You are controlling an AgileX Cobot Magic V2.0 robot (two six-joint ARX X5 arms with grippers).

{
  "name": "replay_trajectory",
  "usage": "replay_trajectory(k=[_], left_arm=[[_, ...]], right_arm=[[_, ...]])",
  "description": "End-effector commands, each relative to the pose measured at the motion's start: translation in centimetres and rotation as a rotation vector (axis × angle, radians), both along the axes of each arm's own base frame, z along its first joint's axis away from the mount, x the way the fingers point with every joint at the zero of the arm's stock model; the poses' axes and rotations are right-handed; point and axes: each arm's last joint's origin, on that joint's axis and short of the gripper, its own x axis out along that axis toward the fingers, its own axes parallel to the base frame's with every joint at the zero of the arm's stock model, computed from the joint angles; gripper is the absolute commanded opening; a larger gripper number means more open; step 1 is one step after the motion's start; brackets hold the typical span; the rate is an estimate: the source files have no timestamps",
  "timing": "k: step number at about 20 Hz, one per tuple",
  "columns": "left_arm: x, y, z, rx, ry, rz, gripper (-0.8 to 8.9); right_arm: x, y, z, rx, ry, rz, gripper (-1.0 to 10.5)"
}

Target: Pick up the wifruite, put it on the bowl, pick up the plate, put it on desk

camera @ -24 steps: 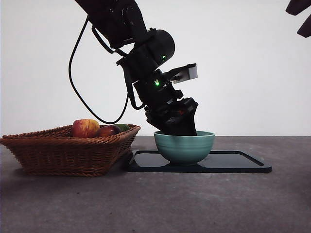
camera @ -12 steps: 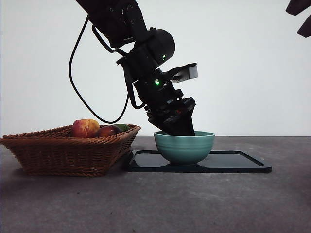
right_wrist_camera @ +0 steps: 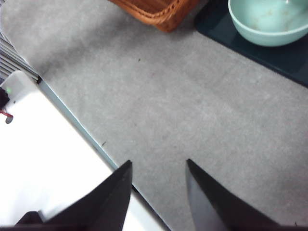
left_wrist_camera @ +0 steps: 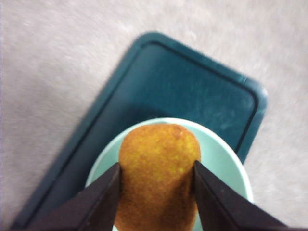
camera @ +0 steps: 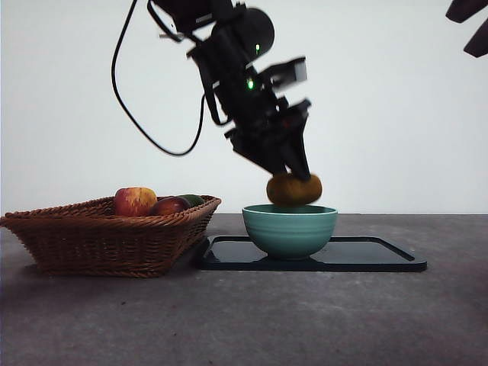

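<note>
My left gripper (camera: 297, 171) is shut on the wifruite (camera: 294, 189), a tan-brown oval fruit, and holds it just above the teal bowl (camera: 290, 232). In the left wrist view the jaws clamp both sides of the wifruite (left_wrist_camera: 159, 173), with the bowl's rim (left_wrist_camera: 226, 163) directly beneath. The bowl stands on the dark teal plate (camera: 381, 255), which lies flat on the grey desk (camera: 244, 320). My right gripper (right_wrist_camera: 159, 166) is open and empty, high above the desk, away from the bowl (right_wrist_camera: 269, 21).
A wicker basket (camera: 107, 236) stands left of the plate and holds a red-and-yellow apple (camera: 135, 200), a dark red fruit (camera: 169, 205) and something green (camera: 194, 200). The right arm shows as a black tip at the top right corner (camera: 473, 23).
My left gripper, which was down inside the bowl, has risen; the wifruite now shows between its jaws above the rim. The bowl, plate and basket have not moved.
</note>
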Motion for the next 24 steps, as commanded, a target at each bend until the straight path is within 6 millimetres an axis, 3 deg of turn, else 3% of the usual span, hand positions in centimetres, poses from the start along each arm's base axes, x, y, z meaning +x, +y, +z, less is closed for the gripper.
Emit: replay_trajectory(k=[1,4,8,13,15,19,24], left_arm=[[0.7,-0.1,2.7,-0.06,0.01,0.067,1.73],[0.5,1.3,6.8,-0.132,-0.003,0.144,1.73],[-1.6,5.4,12.9,-0.225,-0.05,0.236,1.74],[-6.5,11.9,20.2,-0.323,-0.089,0.369,1.74],[-8.9,14.3,22.1,-0.334,-0.089,0.432,1.74],[-13.0,17.6,24.3,-0.298,-0.126,0.603,1.75],[-15.2,19.4,24.6,-0.285,-0.126,0.722,1.75]], right_arm=[[0.1,0.2,0.4,0.012,-0.016,0.002,1.8],[0.1,0.2,0.3,0.011,-0.016,0.002,1.8],[0.2,0.2,0.4,0.017,-0.024,0.003,1.8],[0.3,0.3,0.8,0.047,-0.059,0.0,1.8],[0.2,0.2,0.9,0.052,-0.065,-0.001,1.8],[0.1,0.2,1.0,0.062,-0.078,-0.002,1.8],[0.2,0.2,1.1,0.068,-0.088,0.0,1.8]])
